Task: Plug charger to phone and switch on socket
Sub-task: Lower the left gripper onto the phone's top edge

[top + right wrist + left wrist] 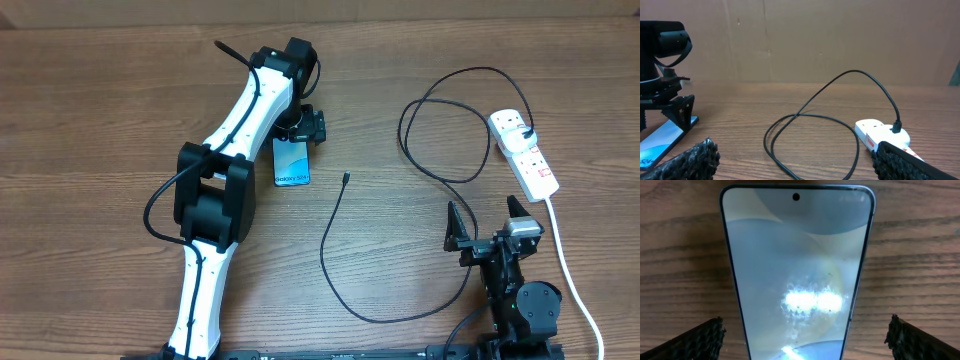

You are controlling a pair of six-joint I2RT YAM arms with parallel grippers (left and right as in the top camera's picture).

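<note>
The phone (292, 162) lies flat on the table with its light blue screen lit; it fills the left wrist view (797, 270). My left gripper (300, 133) hangs open over the phone's far end, its fingertips (805, 340) wide on either side of the phone and apart from it. The charger cable (330, 240) runs from its small tip near the phone in loops to a black plug seated in the socket (524, 150). My right gripper (488, 220) is open and empty near the front edge, the socket (880, 134) and cable loop (812, 135) ahead of it.
The socket's thick white cord (570, 270) runs down the right side to the front edge. A brown cardboard wall (840, 40) stands behind the table. The left arm (215, 210) stretches across the left half of the table.
</note>
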